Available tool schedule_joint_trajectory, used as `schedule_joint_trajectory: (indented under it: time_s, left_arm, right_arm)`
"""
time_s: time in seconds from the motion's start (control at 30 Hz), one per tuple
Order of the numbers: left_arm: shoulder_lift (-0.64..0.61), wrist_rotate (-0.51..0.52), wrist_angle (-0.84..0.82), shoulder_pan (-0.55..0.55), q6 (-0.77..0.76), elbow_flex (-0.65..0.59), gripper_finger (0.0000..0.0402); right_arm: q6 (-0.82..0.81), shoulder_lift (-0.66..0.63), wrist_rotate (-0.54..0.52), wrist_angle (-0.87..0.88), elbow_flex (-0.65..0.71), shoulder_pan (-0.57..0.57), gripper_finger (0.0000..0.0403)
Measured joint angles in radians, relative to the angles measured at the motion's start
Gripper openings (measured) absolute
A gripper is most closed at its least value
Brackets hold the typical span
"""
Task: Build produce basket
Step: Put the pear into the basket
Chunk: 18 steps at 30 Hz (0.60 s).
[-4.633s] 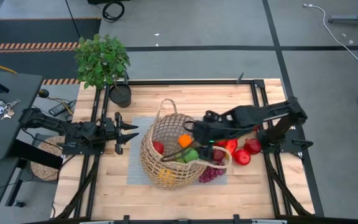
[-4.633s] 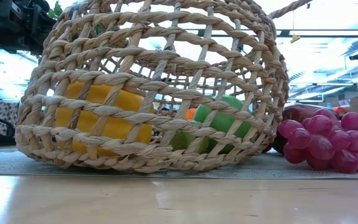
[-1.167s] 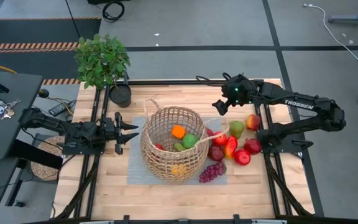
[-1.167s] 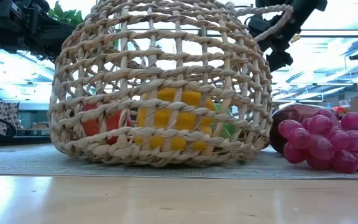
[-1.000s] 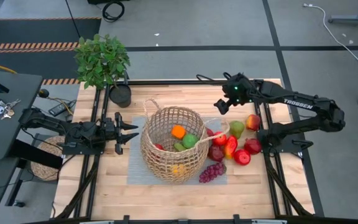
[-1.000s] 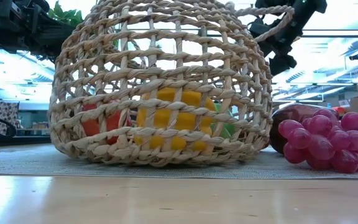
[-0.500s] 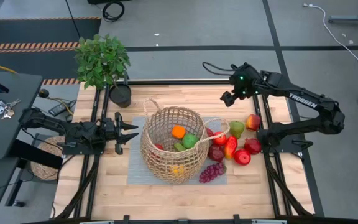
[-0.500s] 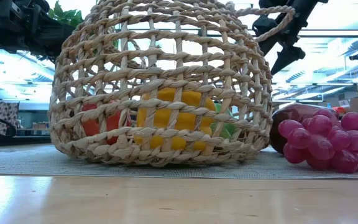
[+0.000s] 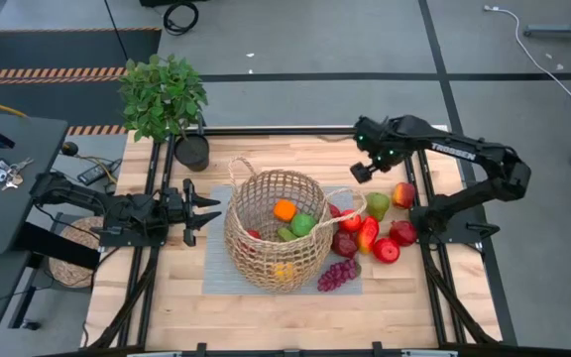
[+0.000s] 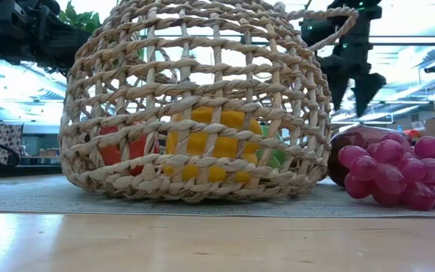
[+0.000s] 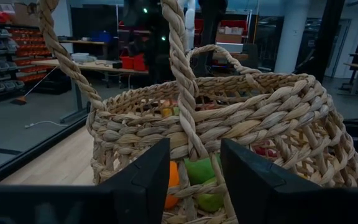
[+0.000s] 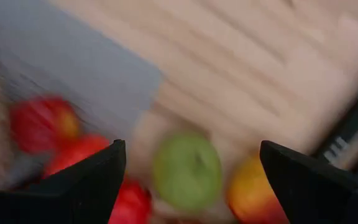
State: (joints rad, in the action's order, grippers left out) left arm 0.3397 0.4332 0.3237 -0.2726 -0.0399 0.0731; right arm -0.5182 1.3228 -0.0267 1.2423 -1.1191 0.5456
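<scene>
One basket [image 9: 278, 230] holds four visible pieces; several more, grapes [image 9: 337, 275] included, lie right of it. Right hand [image 9: 362, 171] hovers released; left hand [image 9: 206, 209] waits, empty.

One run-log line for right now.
right gripper: open, above green fruit | left gripper: idle beside basket

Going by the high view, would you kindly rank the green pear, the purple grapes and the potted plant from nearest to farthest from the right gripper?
Measured from the right gripper, open above the table's far side:
1. Green pear, just beneath it, right of the basket.
2. Purple grapes, at the basket's near right.
3. Potted plant, at the far-left corner.
</scene>
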Motion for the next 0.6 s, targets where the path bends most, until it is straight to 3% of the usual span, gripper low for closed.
schedule_joint_trajectory:
  time_s: [0.23,0.37,0.6]
  left_arm:
    - [0.0,0.0,0.0,0.0,0.0,0.0,0.0147]
    - [0.0,0.0,0.0,0.0,0.0,0.0,0.0151]
    - [0.0,0.0,0.0,0.0,0.0,0.0,0.0145]
  right_arm:
    - [-0.108,-0.033,0.005,0.138,0.0,-0.098,0.0374]
    - [-0.19,-0.064,-0.028,0.111,0.039,-0.184,0.0374]
    - [-0.264,-0.074,-0.039,-0.068,0.225,-0.259,0.0391]
